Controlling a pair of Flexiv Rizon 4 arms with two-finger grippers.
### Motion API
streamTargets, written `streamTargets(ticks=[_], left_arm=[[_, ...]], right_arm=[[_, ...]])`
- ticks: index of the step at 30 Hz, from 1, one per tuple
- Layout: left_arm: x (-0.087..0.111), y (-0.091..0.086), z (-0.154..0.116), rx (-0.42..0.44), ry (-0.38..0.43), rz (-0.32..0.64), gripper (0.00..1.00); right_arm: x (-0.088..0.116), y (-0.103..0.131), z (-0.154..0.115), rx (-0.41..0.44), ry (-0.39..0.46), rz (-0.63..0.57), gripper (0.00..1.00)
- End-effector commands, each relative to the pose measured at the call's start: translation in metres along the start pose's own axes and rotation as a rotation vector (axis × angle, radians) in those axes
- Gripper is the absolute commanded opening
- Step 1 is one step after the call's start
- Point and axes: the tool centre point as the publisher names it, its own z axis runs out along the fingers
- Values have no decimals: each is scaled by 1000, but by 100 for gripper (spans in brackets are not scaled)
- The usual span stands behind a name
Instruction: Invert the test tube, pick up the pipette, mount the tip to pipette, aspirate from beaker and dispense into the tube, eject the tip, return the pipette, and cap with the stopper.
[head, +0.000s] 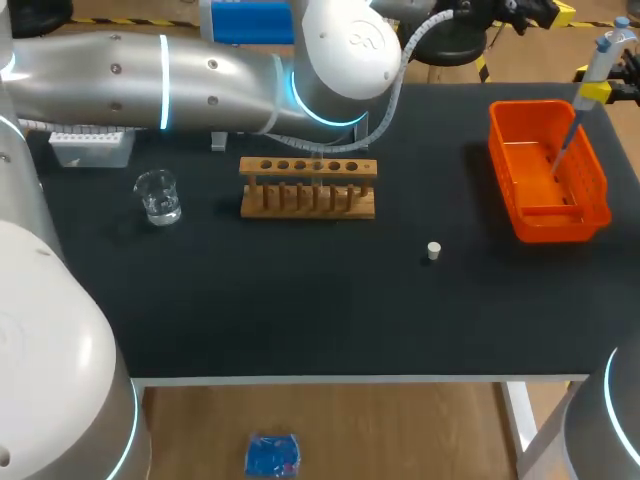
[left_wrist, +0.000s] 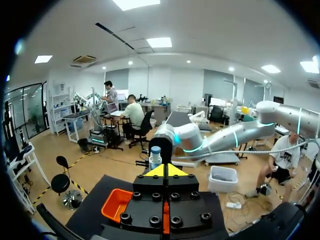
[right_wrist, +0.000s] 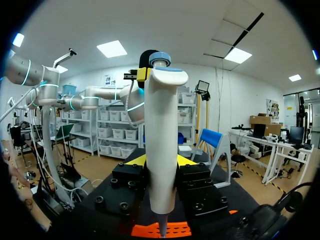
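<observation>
The pipette (head: 597, 70) hangs upright over the orange bin (head: 548, 170) at the table's far right, its thin lower end pointing into the bin. My right gripper (right_wrist: 160, 161) is shut on the pipette's (right_wrist: 161, 145) body. My left gripper (left_wrist: 165, 170) is shut and empty, its yellow tips right beside the pipette's blue-capped head (left_wrist: 155, 156); from the right wrist it shows as a yellow tip (right_wrist: 142, 74) against that head. The wooden rack (head: 308, 187) stands mid-table with a faint test tube (head: 318, 168) in it. The stopper (head: 433, 250) lies alone on the mat.
A glass beaker (head: 158, 195) with clear liquid stands at the left. Behind it, at the far left, sits the tip box (head: 90, 145). My left arm (head: 200, 70) spans the back of the table above the rack.
</observation>
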Motion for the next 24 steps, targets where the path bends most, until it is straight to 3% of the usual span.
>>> streamTargets(ticks=[1, 7, 24], left_arm=[[-2, 4, 13, 26, 8, 1, 0], [-2, 8, 26, 37, 5, -18, 0], [-2, 11, 41, 75, -104, -47, 0]], right_arm=[[-1, 0, -2, 0, 6, -1, 0], [-1, 0, -2, 0, 6, -1, 0], [-1, 0, -2, 0, 6, -1, 0]])
